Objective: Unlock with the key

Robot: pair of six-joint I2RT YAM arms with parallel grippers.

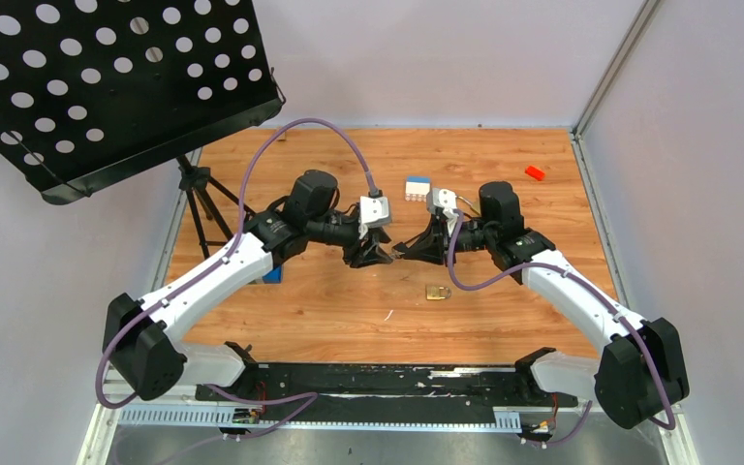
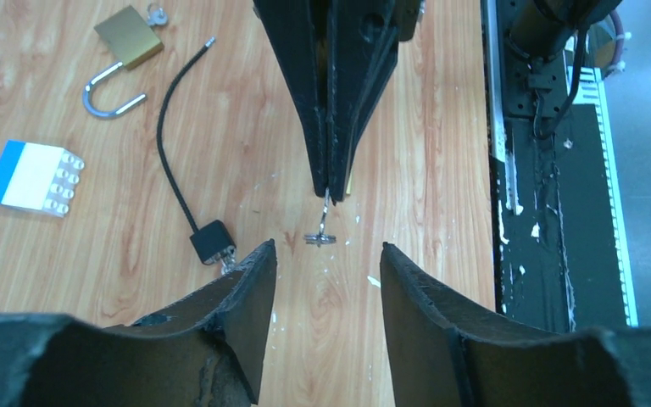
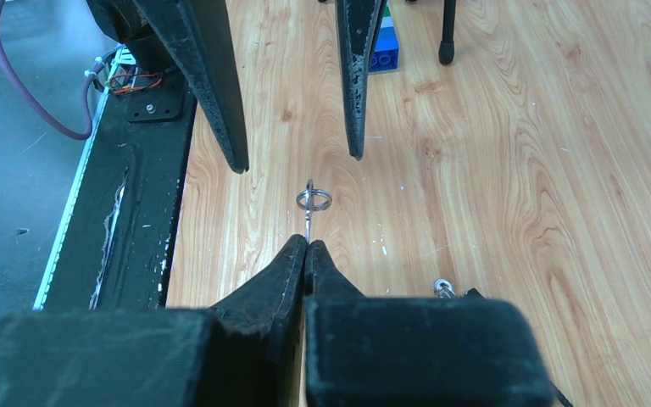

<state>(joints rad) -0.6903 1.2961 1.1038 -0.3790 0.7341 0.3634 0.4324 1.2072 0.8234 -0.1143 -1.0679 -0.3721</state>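
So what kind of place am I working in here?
Probably a robot lab test cell, not a home: plain pale wall panels box in a wood-grain tabletop, with a perforated black music stand beside it and a loose red toy brick on it.

Music stand [image 1: 107, 87], red block [image 1: 535, 173]

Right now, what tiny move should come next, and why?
Probably the left end effector should ease forward and close on the key. The right end effector is shut on the key with its ring sticking out, and the left one faces it, fingers open, the ring near their tips.
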